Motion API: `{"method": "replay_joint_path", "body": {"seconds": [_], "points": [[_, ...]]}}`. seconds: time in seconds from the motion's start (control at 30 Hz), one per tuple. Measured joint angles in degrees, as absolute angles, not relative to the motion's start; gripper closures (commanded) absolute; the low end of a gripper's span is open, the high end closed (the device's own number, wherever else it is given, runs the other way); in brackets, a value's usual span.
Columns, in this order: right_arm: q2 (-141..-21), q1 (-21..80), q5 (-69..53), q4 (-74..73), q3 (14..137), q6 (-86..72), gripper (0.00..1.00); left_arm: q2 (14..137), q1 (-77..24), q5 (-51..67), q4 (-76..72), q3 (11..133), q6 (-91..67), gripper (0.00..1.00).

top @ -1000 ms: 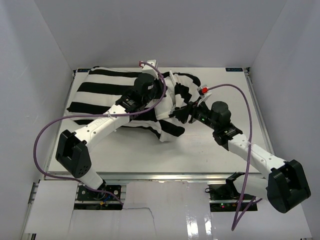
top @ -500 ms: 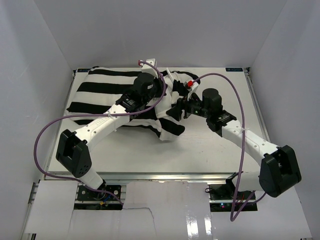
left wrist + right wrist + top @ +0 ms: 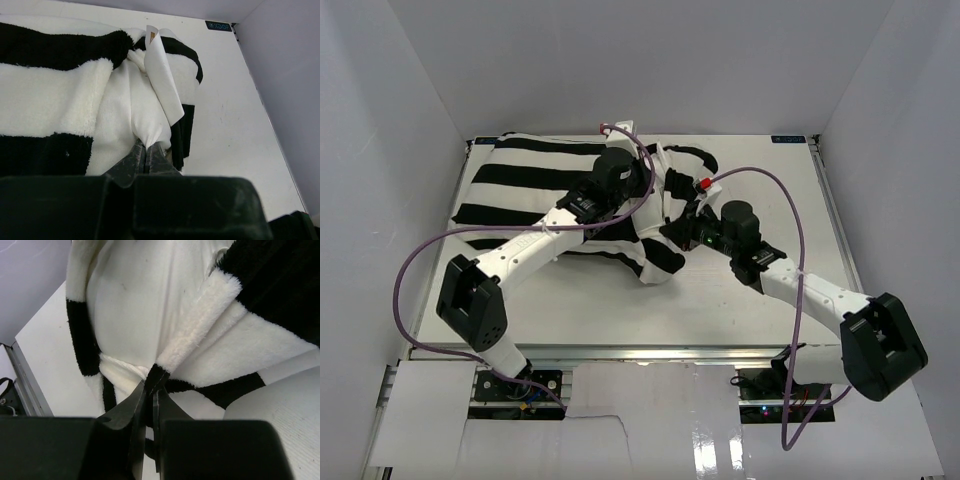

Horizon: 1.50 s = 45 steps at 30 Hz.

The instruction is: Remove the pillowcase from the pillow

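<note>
The black-and-white striped pillowcase point(image 3: 530, 180) lies across the back left of the table, bunched at its right end. In the left wrist view my left gripper point(image 3: 147, 150) is shut on a pinch of the pillow's point(image 3: 150, 120) plain white fabric, which pokes out of the fuzzy pillowcase point(image 3: 55, 100) under a white label point(image 3: 162, 75). From above, the left gripper point(image 3: 645, 182) sits over that open end. My right gripper point(image 3: 151, 386) is shut on the black hem of the pillowcase point(image 3: 250, 340), beside smooth white pillow cloth point(image 3: 140, 300). It point(image 3: 678, 228) meets the bunched edge from the right.
The white table point(image 3: 750, 300) shows bare on the right and along the front. White walls close in the back and both sides. Purple cables point(image 3: 420, 260) loop off both arms; the right arm's cable point(image 3: 790, 200) arcs above the table.
The right arm has swung left to the bunched end of the pillowcase and its jaws have closed on the hem. The left arm has held still, gripping.
</note>
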State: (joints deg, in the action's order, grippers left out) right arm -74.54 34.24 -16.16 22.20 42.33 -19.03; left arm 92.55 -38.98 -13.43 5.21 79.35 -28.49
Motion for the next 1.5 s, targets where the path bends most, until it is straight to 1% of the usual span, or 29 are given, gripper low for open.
{"method": "replay_joint_path", "body": {"seconds": [0.3, 0.4, 0.6, 0.7, 0.83, 0.93, 0.97, 1.0, 1.1, 1.23, 1.37, 1.5], "points": [[-67.0, 35.8, -9.6, 23.8, 33.3, -19.8, 0.92, 100.7, -39.4, -18.1, 9.1, 89.2, -27.4, 1.0], [-66.7, 36.1, -7.8, 23.7, 31.5, -20.6, 0.92, 101.9, -39.4, -19.2, 10.1, 91.7, -27.3, 1.0], [-67.1, 36.4, -5.2, 25.8, 28.7, -23.0, 0.92, 101.9, -39.4, -18.9, 12.1, 92.4, -28.6, 1.0], [-68.9, 36.5, -3.2, 28.2, 27.0, -24.5, 0.92, 101.9, -39.3, -17.0, 13.0, 92.4, -30.2, 1.0], [-73.8, 36.5, 0.2, 29.8, 26.8, -26.0, 0.92, 100.6, -38.9, -10.9, 14.5, 91.7, -32.6, 1.0], [-78.1, 35.4, 0.5, 30.0, 28.1, -26.9, 0.92, 94.9, -38.5, -4.8, 13.9, 85.0, -34.4, 1.0], [-79.4, 35.0, -0.1, 29.9, 28.8, -27.1, 0.9, 92.2, -38.3, -3.3, 13.8, 81.8, -34.9, 1.0], [-80.1, 34.5, -0.8, 29.7, 29.2, -27.2, 0.77, 89.8, -38.3, -2.2, 13.8, 79.5, -35.2, 1.0], [-79.0, 33.8, -2.7, 28.5, 29.1, -27.7, 0.55, 82.9, -38.1, -0.4, 11.9, 72.4, -35.7, 1.0], [-71.4, 33.5, -4.0, 24.8, 29.0, -26.9, 0.53, 78.1, -37.7, 1.1, 7.7, 67.0, -36.1, 1.0], [-61.7, 33.5, -4.7, 21.8, 29.0, -26.5, 0.54, 78.0, -37.6, 2.7, 3.8, 63.7, -36.4, 1.0], [-55.6, 33.8, -4.0, 17.3, 31.1, -25.6, 0.49, 79.4, -37.6, 4.1, 2.9, 62.8, -36.6, 1.0]]}}
